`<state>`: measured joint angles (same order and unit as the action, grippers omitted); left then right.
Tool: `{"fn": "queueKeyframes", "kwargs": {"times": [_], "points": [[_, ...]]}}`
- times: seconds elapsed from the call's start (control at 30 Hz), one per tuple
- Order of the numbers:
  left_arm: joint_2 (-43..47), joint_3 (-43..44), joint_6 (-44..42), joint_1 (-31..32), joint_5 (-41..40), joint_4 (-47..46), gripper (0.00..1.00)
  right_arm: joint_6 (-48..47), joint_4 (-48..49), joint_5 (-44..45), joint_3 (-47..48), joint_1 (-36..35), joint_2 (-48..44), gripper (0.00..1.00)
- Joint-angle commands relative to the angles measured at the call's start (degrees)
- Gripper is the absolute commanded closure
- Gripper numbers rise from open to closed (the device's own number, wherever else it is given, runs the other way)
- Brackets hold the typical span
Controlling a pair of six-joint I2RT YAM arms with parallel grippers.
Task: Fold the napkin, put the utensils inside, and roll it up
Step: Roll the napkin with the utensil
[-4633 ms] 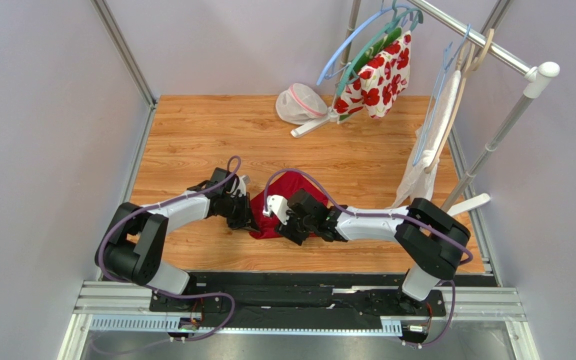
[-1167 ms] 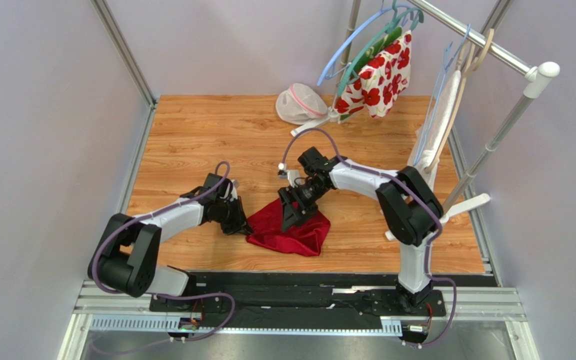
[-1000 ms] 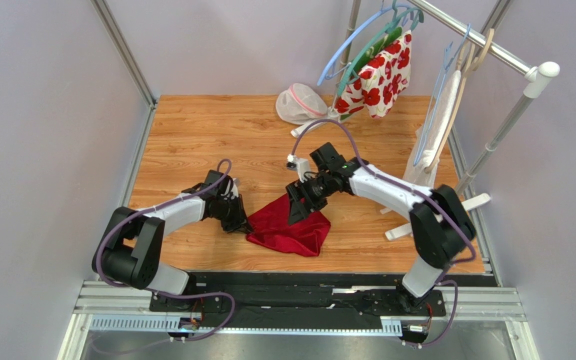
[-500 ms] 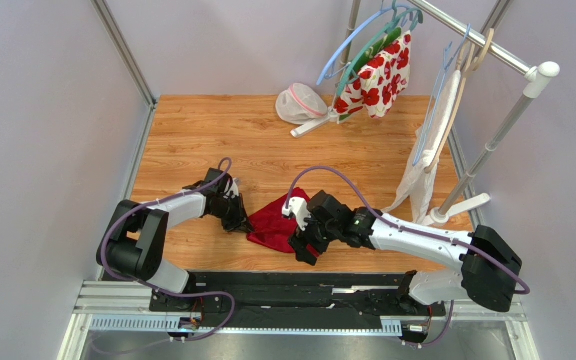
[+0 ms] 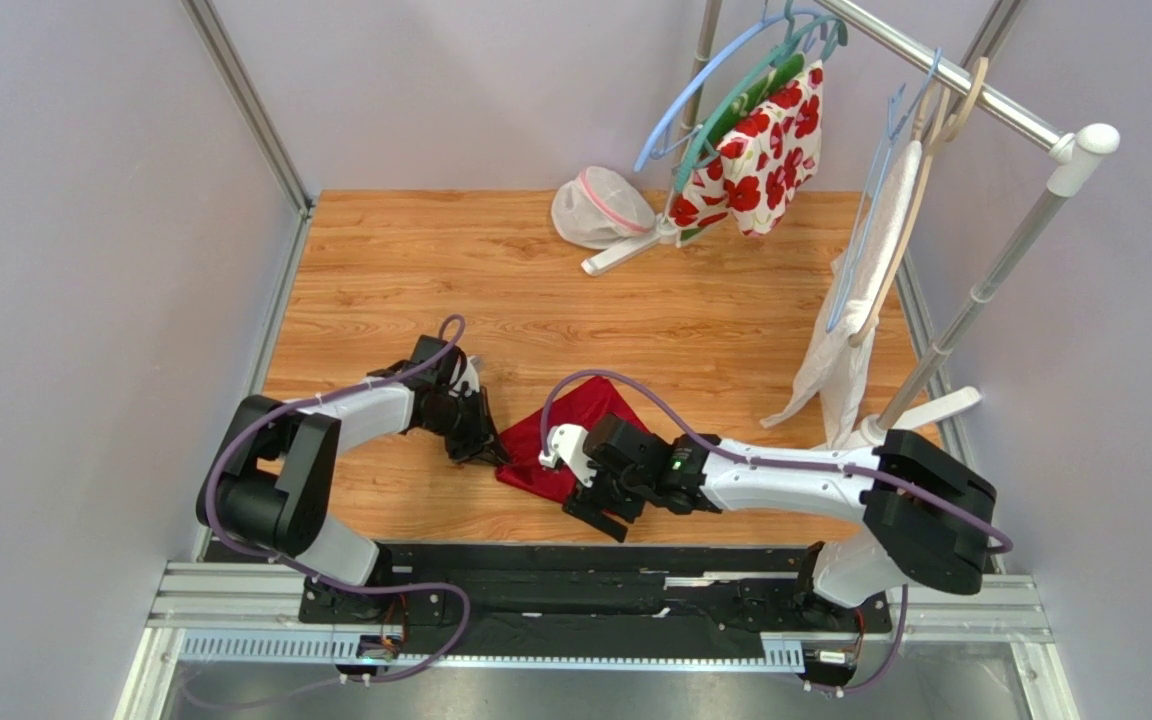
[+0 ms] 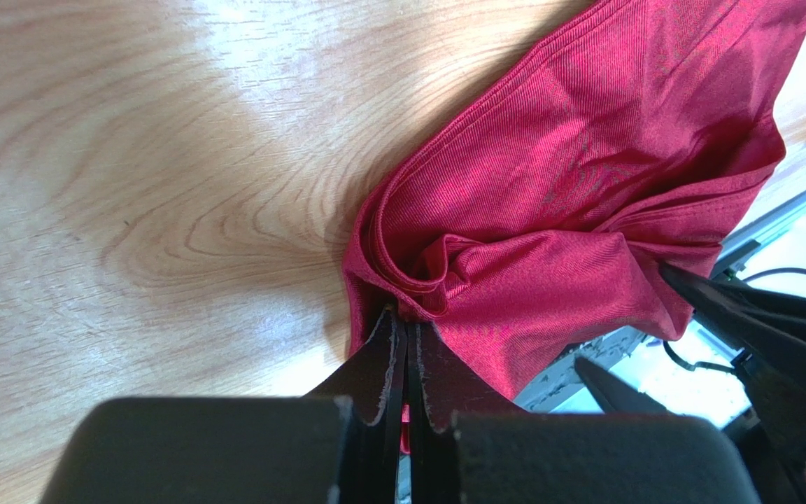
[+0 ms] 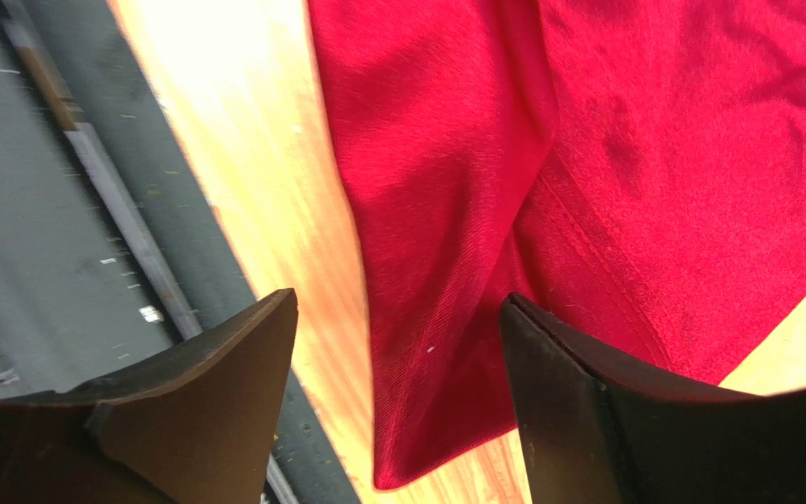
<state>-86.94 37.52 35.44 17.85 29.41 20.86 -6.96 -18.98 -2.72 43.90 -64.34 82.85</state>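
Note:
The dark red napkin (image 5: 597,408) lies bunched on the wooden table near its front edge. My left gripper (image 5: 489,447) is shut on the napkin's left corner, and in the left wrist view folds of the napkin (image 6: 586,189) gather at the closed tips of the left gripper (image 6: 405,331). My right gripper (image 5: 591,507) hovers open over the napkin's near corner. In the right wrist view the napkin (image 7: 638,158) hangs between the spread fingers (image 7: 218,368) of the right gripper (image 7: 397,315), untouched by either one. The utensils are out of view.
A clothes rack stands at the back right with a red-flowered cloth (image 5: 755,143), a white towel (image 5: 868,285) and hangers. A white mesh bag (image 5: 597,207) lies at the table's far edge. The rack's foot (image 5: 935,408) and the black front rail (image 5: 612,563) border the work area.
My right arm has moved toward the napkin's near edge, its gripper now open wider. The left gripper has kept its hold in place.

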Motion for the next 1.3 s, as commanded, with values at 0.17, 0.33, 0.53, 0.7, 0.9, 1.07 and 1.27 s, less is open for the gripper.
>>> {"fn": "queueKeyframes", "kwargs": {"times": [0.17, 0.33, 0.53, 0.7, 0.9, 1.07, 1.27], "points": [[-1.0, 0.5, -1.9, -0.2, -1.6, 0.8, 1.00, 1.2, -1.6, 3.6, 5.7, 0.4, 9.5, 0.50], [-0.2, 0.6, -2.0, -0.3, -1.9, 0.8, 1.00, 2.7, -5.4, -4.2, 8.4, 2.5, 12.4, 0.73], [1.9, 1.6, -2.4, -1.1, -2.4, 1.5, 1.00, 2.5, -10.7, -16.2, 12.3, 7.6, 16.5, 0.90], [3.6, 4.7, -3.0, -2.2, -2.9, 2.9, 0.89, 0.5, -13.0, -30.8, 14.5, 14.0, 21.5, 0.92], [6.6, 9.5, -5.1, -3.8, -9.5, 6.8, 0.54, -1.6, -15.8, -41.4, 18.4, 19.3, 29.4, 0.94], [11.3, 10.2, -5.9, -4.0, -15.7, 8.1, 0.49, -1.7, -16.2, -50.6, 21.5, 24.3, 35.9, 0.97], [16.4, 6.1, -5.6, -3.9, -12.8, 6.0, 0.48, -2.3, -18.1, -57.1, 25.1, 29.6, 42.1, 0.98]]}}
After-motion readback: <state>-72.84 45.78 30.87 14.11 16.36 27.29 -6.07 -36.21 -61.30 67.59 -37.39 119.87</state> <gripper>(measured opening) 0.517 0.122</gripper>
